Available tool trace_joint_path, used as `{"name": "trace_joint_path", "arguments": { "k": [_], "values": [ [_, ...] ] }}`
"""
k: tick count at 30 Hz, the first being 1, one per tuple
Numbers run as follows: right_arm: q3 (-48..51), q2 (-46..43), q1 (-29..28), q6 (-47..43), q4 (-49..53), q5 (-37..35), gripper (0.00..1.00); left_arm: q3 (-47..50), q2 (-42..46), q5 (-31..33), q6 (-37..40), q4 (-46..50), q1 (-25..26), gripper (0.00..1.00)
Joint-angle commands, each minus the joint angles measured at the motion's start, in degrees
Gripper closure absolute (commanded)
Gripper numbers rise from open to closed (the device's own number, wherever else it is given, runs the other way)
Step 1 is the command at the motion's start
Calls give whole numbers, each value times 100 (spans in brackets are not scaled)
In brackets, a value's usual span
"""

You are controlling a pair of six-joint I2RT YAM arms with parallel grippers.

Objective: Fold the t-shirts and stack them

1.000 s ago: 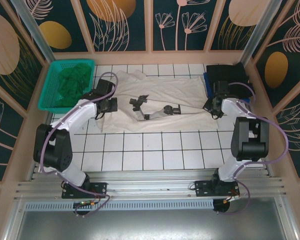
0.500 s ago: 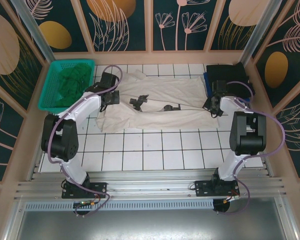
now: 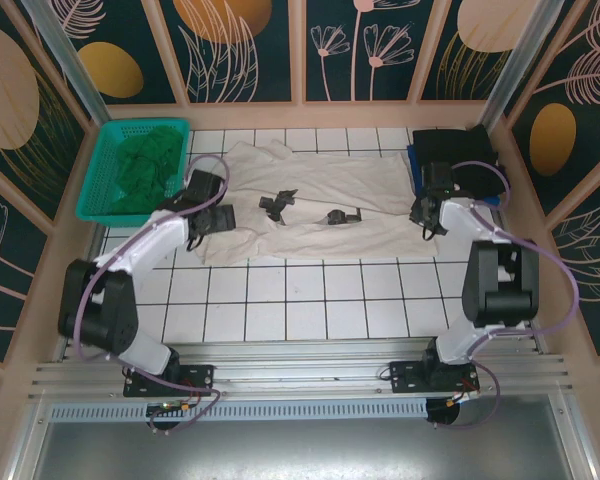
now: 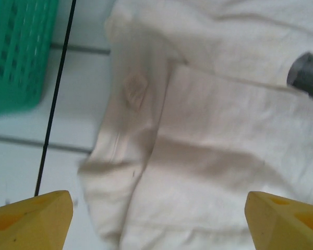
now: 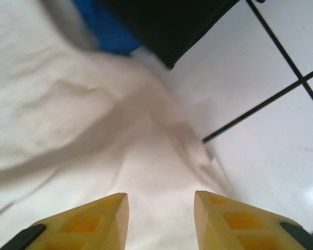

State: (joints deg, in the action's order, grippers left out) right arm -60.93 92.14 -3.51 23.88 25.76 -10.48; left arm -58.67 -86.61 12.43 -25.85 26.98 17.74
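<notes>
Top external: cream-white t-shirt (image 3: 310,200) lay spread across the far-centre tiles. Left gripper (image 4: 156,216) hovered wide open over its left end, right gripper (image 5: 161,219) part-open over its right end, both empty. I judged 1 lengthwise fold done; the next move calls for fresh grips for a crosswise fold.

The large cream-white t-shirt (image 3: 320,195) is lying spread across the far half of the white tiled table (image 3: 310,300), its dark printed marks (image 3: 277,205) facing up. The left gripper (image 3: 220,218) is hanging over the shirt's left edge and the right gripper (image 3: 424,214) over its right edge. The dark green t-shirt (image 3: 145,165) is sitting bunched in the teal mesh basket (image 3: 98,195) at the far left corner, while the black t-shirt (image 3: 455,150) is lying at the far right corner, just beside the cream-white one.
</notes>
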Motion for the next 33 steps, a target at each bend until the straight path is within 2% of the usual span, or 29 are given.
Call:
{"name": "trace_joint_path", "arguments": {
  "k": [1,5,7,12,15,17,22,33],
  "values": [
    [714,-501,-405,193,-165,352,59,992,209,-426,-766,-221,-21,14],
    [1379,-452,-677,319,-782,928,59,1454,189,-663,-987,-674,-23,19],
    [1480,-321,-669,328,-911,934,59,1402,-5,-628,-972,-782,-26,23],
    [1549,-52,-591,275,-1014,838,60,1142,-357,-525,-916,-940,-17,39],
    [1575,55,-498,267,-1051,843,60,1071,-422,-389,-889,-919,-25,55],
    [1573,114,-437,260,-1060,867,60,1020,-391,-260,-877,-809,-35,72],
    [1569,163,-268,238,-986,820,60,994,-119,-44,-800,-595,-72,100],
    [1709,-104,-106,266,-611,606,60,761,816,548,-871,445,-190,100]
  ]
}}
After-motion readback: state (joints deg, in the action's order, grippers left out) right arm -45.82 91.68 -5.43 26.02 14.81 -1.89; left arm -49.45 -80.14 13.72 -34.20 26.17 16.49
